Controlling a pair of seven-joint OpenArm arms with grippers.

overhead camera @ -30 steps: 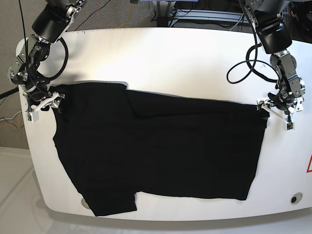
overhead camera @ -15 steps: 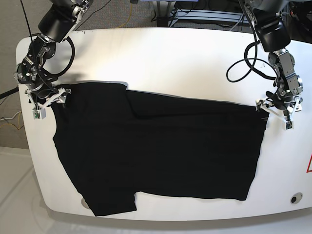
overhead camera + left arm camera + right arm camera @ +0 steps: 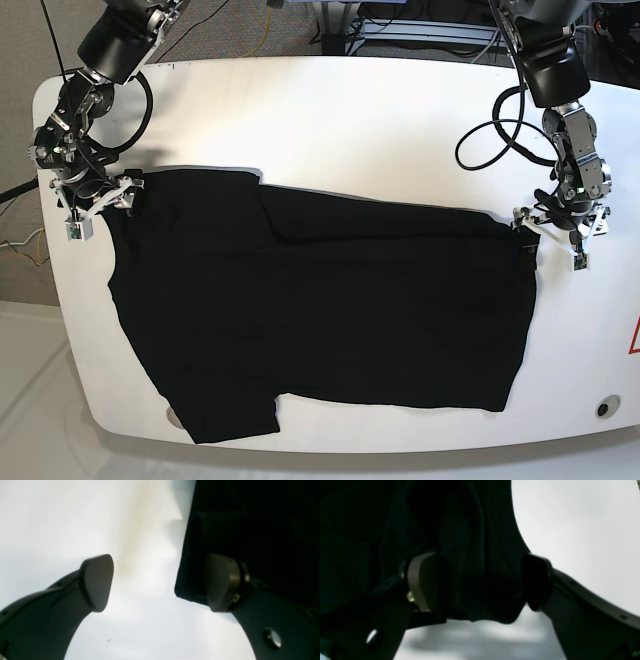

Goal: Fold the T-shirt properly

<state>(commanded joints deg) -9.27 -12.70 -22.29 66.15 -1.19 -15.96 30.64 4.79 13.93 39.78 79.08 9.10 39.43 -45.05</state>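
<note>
Both open claws shifted slightly — left claw (image 3: 553,231), right claw (image 3: 100,208) — black T-shirt (image 3: 320,310) spread flat.

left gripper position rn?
Base view, right side: the left gripper sits at the far right corner of the black T-shirt on the white table, open, one finger over the cloth edge.

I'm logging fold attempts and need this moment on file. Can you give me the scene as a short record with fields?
garment: large plain black cloth T-shirt, spread flat, nearly as wide as the table
surface: white table
left gripper: open at the shirt's corner edge, one pad over the cloth, the other over bare table
right gripper: open, a bunch of shirt cloth between its pads
fold: none made yet
visible sleeve: near edge, toward the right arm's side
</note>
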